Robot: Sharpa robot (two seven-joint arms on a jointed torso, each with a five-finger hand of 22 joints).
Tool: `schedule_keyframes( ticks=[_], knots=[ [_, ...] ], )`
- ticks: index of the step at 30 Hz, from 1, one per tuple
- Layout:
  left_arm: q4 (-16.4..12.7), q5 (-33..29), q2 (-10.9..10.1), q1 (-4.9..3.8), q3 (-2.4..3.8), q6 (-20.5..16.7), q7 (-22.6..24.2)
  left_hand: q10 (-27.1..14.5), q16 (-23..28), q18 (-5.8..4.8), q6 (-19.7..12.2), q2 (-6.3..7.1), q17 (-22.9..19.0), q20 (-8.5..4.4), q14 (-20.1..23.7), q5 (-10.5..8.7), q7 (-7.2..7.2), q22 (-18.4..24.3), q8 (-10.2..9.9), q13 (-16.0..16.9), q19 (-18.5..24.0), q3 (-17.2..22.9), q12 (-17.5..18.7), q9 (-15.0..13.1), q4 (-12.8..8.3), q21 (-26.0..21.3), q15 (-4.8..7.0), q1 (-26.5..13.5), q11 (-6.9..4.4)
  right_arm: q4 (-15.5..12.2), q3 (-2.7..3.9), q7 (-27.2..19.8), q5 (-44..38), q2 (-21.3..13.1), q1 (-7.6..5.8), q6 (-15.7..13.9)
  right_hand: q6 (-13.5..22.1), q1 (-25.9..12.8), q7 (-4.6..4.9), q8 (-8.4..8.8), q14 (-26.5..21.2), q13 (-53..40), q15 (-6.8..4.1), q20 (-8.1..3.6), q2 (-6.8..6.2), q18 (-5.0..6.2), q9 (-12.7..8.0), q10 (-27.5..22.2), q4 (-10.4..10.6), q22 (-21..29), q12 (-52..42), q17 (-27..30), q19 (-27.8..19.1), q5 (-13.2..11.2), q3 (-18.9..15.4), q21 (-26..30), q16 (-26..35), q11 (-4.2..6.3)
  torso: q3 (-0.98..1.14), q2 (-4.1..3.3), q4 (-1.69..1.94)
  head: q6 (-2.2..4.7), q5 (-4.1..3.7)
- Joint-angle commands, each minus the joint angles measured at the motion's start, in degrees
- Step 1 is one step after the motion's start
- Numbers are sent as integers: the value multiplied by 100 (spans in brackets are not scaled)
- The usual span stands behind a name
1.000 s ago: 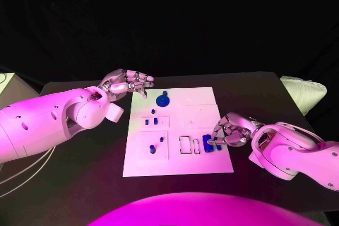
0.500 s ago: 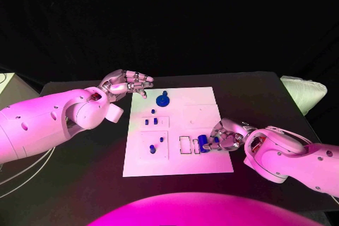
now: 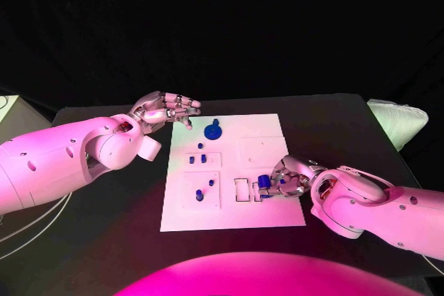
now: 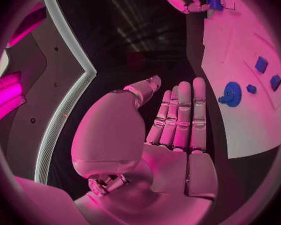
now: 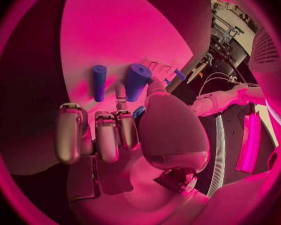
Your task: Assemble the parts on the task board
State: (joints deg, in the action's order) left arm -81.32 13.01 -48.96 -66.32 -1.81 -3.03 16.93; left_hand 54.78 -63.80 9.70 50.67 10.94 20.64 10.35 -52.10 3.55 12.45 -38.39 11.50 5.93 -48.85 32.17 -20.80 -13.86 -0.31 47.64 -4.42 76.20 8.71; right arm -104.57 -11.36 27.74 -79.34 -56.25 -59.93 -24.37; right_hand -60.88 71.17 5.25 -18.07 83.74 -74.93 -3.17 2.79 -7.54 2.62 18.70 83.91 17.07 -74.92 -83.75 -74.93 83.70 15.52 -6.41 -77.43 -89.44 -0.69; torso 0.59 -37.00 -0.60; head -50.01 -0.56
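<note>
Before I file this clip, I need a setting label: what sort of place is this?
Probably a robotics lab test bench: a black table against a dark backdrop, a white task board carrying small blue parts, and cabled equipment racks visible in the right wrist view.

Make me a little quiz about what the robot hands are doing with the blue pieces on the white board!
1. True or false: the left robot hand is holding a blue piece.
2. Which robot hand is over the task board's near right part? A) left B) right C) both
3. Fill in: the right robot hand holds a blue ____.

Key:
1. False. It hangs beside the board's far left corner with nothing in it.
2. B
3. Cylinder. A second blue cylinder stands apart from it in the right wrist view.
</note>
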Motion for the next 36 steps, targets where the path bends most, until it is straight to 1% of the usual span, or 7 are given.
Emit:
schedule_keyframes(
  ticks=[1,5,12,17,19,26,36],
  knots=[
    [-3,-39,4,3,4,112,29,-50,0,82,-30,-19,-3,-11,-5,13,-11,7,6,-9,-35,-15,-16,7,13,-18,-35,-59,0,25,-13,133,85,60,33,-37,25,-71,-29,-26,599,-859,12,28,23,-17,-13,213,-13,-1153,31,-1393,259,30,-37,33,-21,7,-7,5,-2,1,3],
    [0,-39,6,6,4,125,16,-50,0,82,-30,-19,-3,-11,-5,13,-11,7,6,-9,-35,-15,-16,7,13,-18,-35,-59,0,88,-13,174,82,105,41,66,34,-60,-28,-25,602,-848,13,29,37,-15,-14,204,-19,-1152,46,-1405,255,55,-37,45,-24,7,-16,3,-1,1,5],
    [4,-38,5,10,4,147,-9,-58,-3,82,-34,-20,-2,-10,-3,13,-9,16,6,-11,-40,-21,-22,9,26,-30,-36,-69,1,215,-14,258,-40,177,69,189,107,158,-4,-12,603,-812,29,42,22,-4,-30,165,-30,-1147,111,-1413,231,236,-49,106,-26,-13,-3,10,1,1,10],
    [7,-33,4,13,4,163,-28,-58,-3,82,-34,-20,-2,-10,-3,13,-9,16,6,-11,-40,-21,-22,9,26,-30,-36,-69,1,229,-14,240,13,196,79,68,115,615,-4,-2,606,-841,25,42,113,-7,-63,173,-52,-1163,112,-1424,235,852,106,90,-28,-8,1,10,-3,1,3],
    [7,-33,5,14,4,167,-31,-58,-3,82,-34,-20,-2,-10,-3,13,-9,16,6,-11,-40,-21,-22,9,26,-30,-36,-69,1,217,-14,222,62,192,81,-19,99,967,-29,13,608,-856,3,27,116,-9,-87,176,-103,-1169,109,-1432,240,1300,300,76,-31,18,0,10,-2,1,3],
    [11,-29,6,17,4,170,-40,-64,-4,82,-39,-18,-2,-9,-1,13,-8,23,6,-12,-43,-25,-26,11,33,-38,-37,-72,2,107,-12,132,431,112,80,-264,7,1229,-32,54,615,-882,-5,10,-91,-16,-166,184,-45,-1181,115,-1461,251,1500,838,43,-40,26,5,9,-4,1,-7],
    [20,-26,30,18,3,173,-54,-67,-4,82,-40,-18,-2,-9,0,14,-8,25,6,-12,-44,-25,-28,11,32,-41,-36,-68,2,-89,-9,-124,2038,71,-20,-395,-81,863,-42,50,625,-948,-8,10,-299,-24,-206,234,-36,-1192,62,-1503,267,1508,1208,-2,-55,32,3,8,-4,1,-6]
  ],
)
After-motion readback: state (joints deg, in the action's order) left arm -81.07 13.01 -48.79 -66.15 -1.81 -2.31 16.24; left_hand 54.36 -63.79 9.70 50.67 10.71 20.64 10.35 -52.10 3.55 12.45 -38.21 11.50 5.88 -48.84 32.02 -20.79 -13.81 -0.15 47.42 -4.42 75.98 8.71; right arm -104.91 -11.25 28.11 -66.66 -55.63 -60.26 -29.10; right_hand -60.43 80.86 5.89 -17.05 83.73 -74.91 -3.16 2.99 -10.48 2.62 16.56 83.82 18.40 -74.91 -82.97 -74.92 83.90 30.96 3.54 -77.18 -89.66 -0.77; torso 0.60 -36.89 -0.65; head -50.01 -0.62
